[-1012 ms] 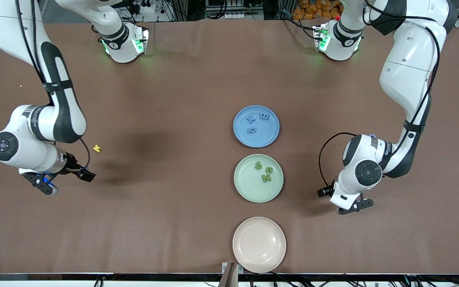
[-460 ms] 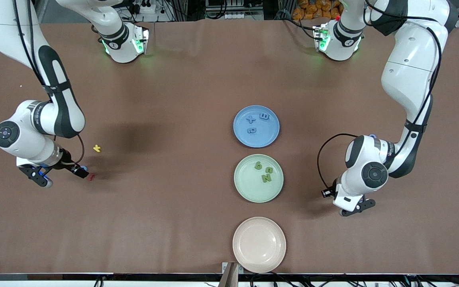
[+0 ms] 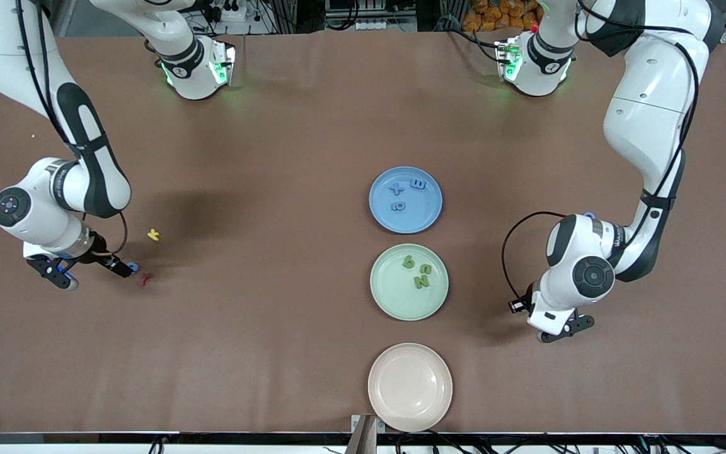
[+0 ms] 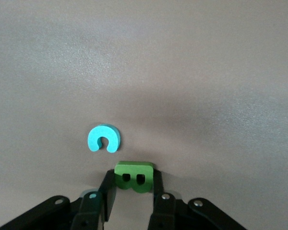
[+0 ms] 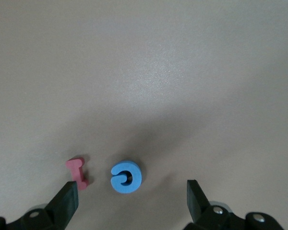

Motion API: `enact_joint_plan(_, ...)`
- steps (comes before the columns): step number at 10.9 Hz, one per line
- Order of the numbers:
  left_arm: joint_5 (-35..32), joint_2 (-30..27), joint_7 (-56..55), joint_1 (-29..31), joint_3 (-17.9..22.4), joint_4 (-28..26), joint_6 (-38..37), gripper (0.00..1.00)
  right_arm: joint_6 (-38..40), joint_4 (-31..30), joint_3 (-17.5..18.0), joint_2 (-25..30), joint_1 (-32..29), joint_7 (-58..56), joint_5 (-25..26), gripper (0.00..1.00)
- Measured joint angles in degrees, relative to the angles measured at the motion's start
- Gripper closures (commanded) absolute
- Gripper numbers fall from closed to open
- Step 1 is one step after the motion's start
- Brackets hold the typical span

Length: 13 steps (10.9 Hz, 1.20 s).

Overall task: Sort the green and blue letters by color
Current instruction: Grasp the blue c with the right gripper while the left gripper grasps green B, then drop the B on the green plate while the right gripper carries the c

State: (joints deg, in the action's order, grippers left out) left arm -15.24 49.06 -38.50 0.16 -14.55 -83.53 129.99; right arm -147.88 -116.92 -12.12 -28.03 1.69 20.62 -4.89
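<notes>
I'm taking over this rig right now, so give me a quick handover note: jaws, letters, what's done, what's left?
Left gripper: jaws shut on a green letter, near a turquoise c.
Right gripper: jaws open, over a blue letter beside a red letter.
Done: three blue letters on the blue plate, three green letters on the green plate.
Left: plate the gripped green letter and that blue letter.
</notes>
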Motion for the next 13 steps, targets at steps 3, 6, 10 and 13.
enact_joint_plan(3, 0.0, 0.0, -4.1, -0.6, -0.7, 1.0, 0.0, 1.00, -3.0, -0.1, 0.1, -2.4, 0.0, 0.0, 0.0, 0.00)
enact_joint_plan(6, 0.0, -0.7, -12.2, -4.9, -1.3, 2.5, 0.0, 1.00, -5.3, -1.1, 0.1, -3.7, 0.0, 0.0, 0.0, 0.18)
enact_joint_plan(10, 0.0, -2.2, -25.4, -8.1, -5.4, 2.6, 0.0, 1.00, -6.2, -1.8, 0.2, -3.8, 0.0, 0.0, 0.0, 0.73)
enact_joint_plan(13, 0.0, -2.4, -33.1, -13.7, -6.3, 2.6, 0.5, 1.00, -6.4, -1.8, 0.3, -3.2, 0.0, 0.0, 0.0, 0.88)
